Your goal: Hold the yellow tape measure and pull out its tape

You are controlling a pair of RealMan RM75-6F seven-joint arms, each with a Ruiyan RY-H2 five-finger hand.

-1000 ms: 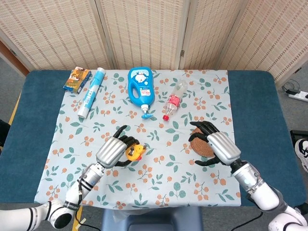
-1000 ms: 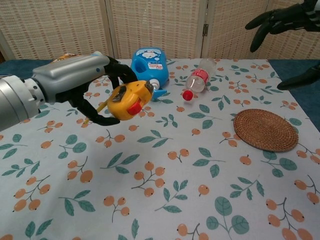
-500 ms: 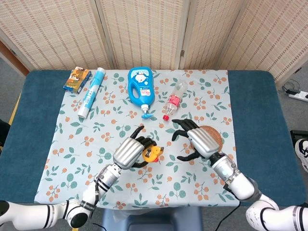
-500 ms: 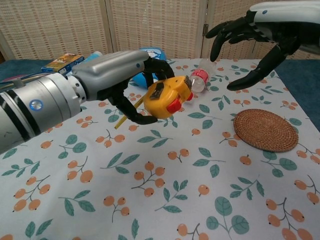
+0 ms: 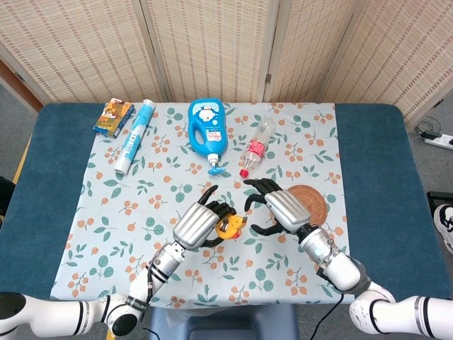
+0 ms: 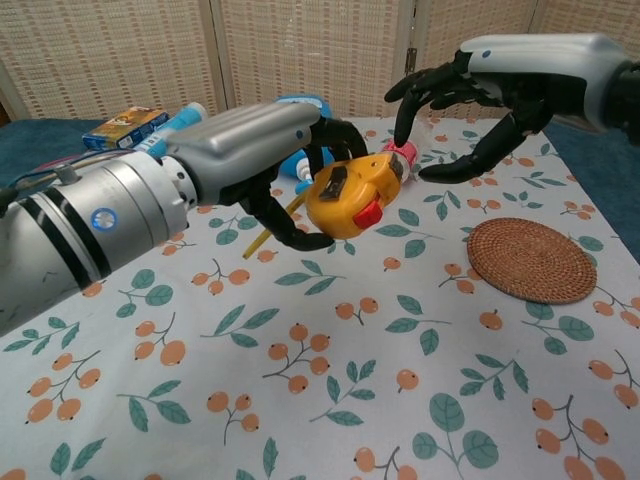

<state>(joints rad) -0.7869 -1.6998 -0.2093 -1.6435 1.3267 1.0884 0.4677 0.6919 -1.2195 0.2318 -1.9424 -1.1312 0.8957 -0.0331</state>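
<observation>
Your right hand [image 6: 478,95] has closed in since a moment ago, fingers spread beside the yellow tape measure [image 6: 356,194] your left hand [image 6: 285,165] grips above the table (tape tip hidden).

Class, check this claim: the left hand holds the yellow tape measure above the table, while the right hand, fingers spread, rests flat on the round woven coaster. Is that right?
Not quite. The left hand does hold the yellow tape measure, but the right hand is not on the round woven coaster; the chest view shows it raised, fingers spread, beside the tape measure.
</observation>
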